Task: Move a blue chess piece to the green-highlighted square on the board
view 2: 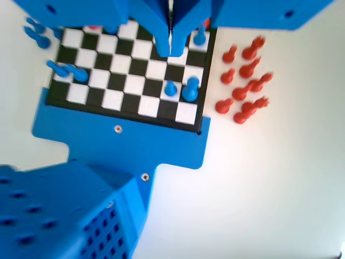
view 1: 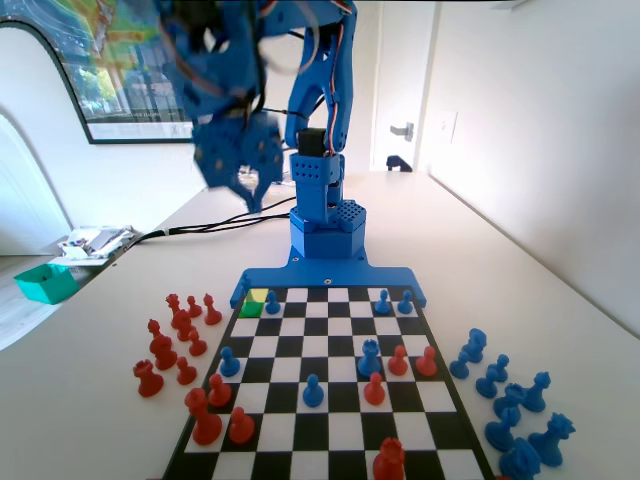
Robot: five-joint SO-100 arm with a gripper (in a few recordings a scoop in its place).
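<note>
Arm is raised high, gripper (view 2: 173,46) hanging over the board (view 2: 132,73), jaws together, empty. The blue pawn (view 1: 272,302) sits just right of the green square (view 1: 254,303), below the jaws in fixed view.

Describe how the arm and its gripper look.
The arm is bright blue printed plastic throughout, built of chunky angular segments. It stands on a blocky base with a grid of small holes. A black motor block sits in the lower joint, and thin dark cables run along the links. The gripper has two plain blue wedge-shaped jaws tapering to narrow tips. No markings are visible.
</note>
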